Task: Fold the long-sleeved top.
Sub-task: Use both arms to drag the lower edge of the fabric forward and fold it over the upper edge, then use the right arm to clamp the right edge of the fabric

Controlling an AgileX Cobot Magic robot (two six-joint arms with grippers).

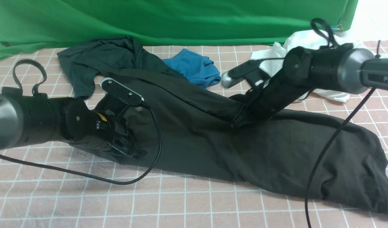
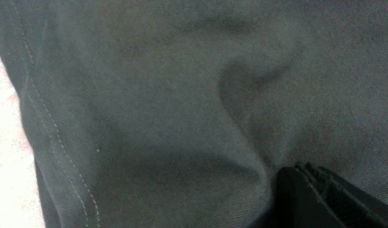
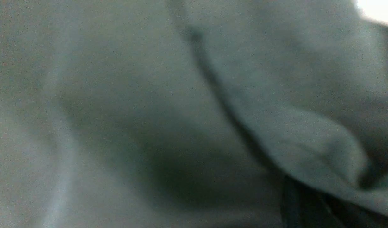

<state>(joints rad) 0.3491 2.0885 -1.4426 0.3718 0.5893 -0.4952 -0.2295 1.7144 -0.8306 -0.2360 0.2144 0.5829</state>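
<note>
The long-sleeved top (image 1: 276, 152) lies spread across the checked table from left of centre to the right edge, brownish-black and wrinkled. My left gripper (image 1: 134, 153) presses its tips down on the top's left end. In the left wrist view its jaws (image 2: 300, 168) are shut together, touching the cloth (image 2: 149, 95) near a stitched hem; no cloth shows between them. My right gripper (image 1: 235, 123) is tucked against a raised fold at the top's middle. The right wrist view is blurred: dark jaws (image 3: 295, 202) sit under a fold of the top (image 3: 118, 95).
A greenish-black shirt (image 1: 96, 60) lies at the back left, partly under the top. A blue garment (image 1: 194, 68) and a white tee (image 1: 308, 44) lie at the back. A green backdrop (image 1: 181, 19) hangs behind. Cables loop over the pink checked cloth (image 1: 181, 205).
</note>
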